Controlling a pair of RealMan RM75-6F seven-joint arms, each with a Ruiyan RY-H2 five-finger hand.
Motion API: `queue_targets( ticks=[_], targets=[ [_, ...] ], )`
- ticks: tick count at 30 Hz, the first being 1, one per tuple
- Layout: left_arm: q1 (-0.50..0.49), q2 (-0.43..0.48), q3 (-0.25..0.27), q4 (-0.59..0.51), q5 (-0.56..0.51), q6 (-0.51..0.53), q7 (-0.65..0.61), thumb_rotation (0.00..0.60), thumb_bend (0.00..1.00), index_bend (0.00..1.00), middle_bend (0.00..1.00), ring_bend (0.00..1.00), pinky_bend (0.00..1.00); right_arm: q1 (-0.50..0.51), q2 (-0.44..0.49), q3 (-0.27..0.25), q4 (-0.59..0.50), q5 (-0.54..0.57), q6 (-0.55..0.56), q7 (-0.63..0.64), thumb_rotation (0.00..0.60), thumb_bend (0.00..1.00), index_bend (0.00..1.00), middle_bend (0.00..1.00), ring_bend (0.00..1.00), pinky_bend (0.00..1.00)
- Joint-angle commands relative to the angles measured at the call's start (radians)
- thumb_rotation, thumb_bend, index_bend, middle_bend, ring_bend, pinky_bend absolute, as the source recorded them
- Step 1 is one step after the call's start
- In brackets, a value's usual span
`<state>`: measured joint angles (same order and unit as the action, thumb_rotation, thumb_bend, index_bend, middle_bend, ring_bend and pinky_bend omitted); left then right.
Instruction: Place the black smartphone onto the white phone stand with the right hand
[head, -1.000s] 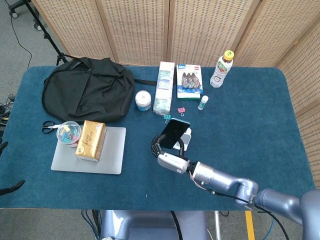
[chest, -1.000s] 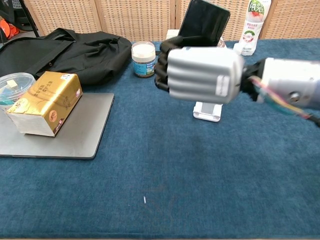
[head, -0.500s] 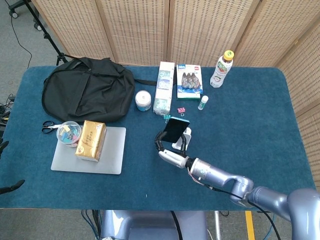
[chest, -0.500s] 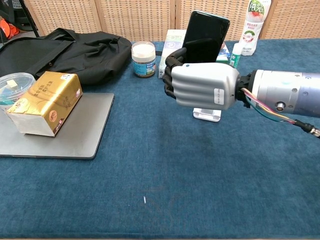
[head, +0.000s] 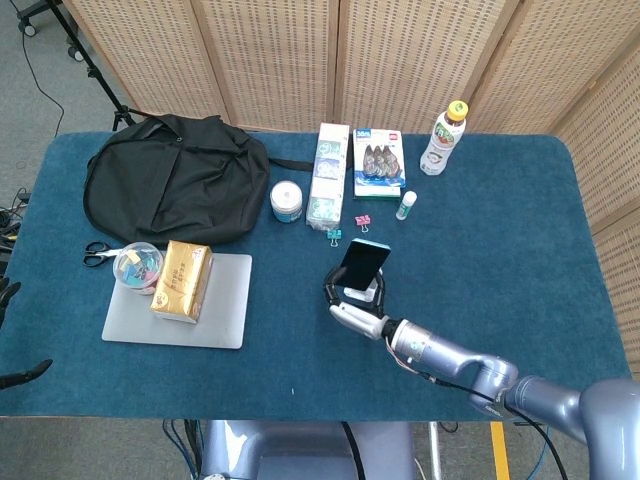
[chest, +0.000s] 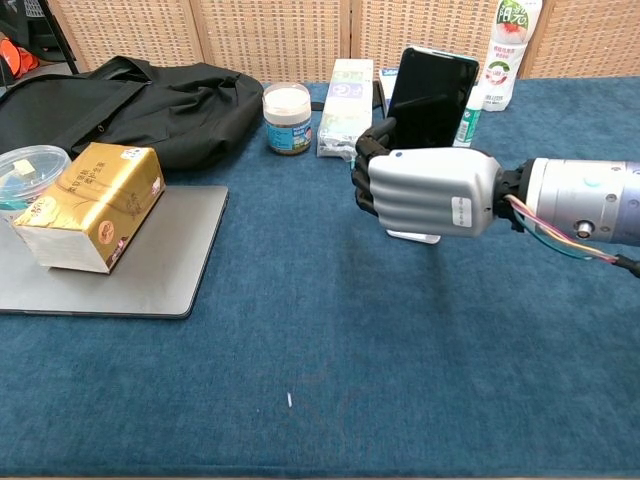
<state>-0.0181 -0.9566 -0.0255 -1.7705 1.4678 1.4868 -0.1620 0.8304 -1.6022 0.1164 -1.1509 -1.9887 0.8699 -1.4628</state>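
My right hand (chest: 428, 190) (head: 352, 312) grips the black smartphone (chest: 432, 96) (head: 362, 262) by its lower part and holds it upright, tilted back. The phone is directly over the white phone stand (chest: 414, 237) (head: 370, 292), of which only the base shows under the hand in the chest view. Whether the phone touches the stand is hidden by the hand. The left hand is out of the chest view, but its fingers show at the left edge of the head view.
A grey laptop (head: 225, 308) carries a gold box (head: 181, 279) at the left, beside a black bag (head: 175, 180). Behind the stand lie a small jar (chest: 287, 118), boxes (head: 328, 170), a glue stick (head: 405, 205) and a bottle (head: 443, 137).
My right hand has carried the phone to the right and lower, from left of the stand to directly over it.
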Motion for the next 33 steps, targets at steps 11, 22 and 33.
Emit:
queue_targets(
  ticks=[11,22,33],
  targets=[
    [0.0,0.002,-0.001,0.002,-0.001,0.0,-0.008,0.6,0.0,0.0,0.0,0.0,0.0,0.003,-0.03,-0.033,0.044,0.018,-0.013,-0.002,0.6,0.16,0.47,0.51,0.43,0.46],
    [-0.002,0.0,-0.002,0.001,-0.006,-0.004,0.0,0.6,0.0,0.0,0.0,0.0,0.0,0.003,-0.046,-0.058,0.084,0.023,0.009,0.03,0.6,0.16,0.47,0.5,0.43,0.46],
    [-0.003,-0.001,-0.002,0.001,-0.006,-0.003,0.004,0.6,0.0,0.0,0.0,0.0,0.0,0.006,-0.033,-0.088,0.103,0.01,0.036,0.055,0.6,0.16,0.47,0.49,0.42,0.46]
  ],
)
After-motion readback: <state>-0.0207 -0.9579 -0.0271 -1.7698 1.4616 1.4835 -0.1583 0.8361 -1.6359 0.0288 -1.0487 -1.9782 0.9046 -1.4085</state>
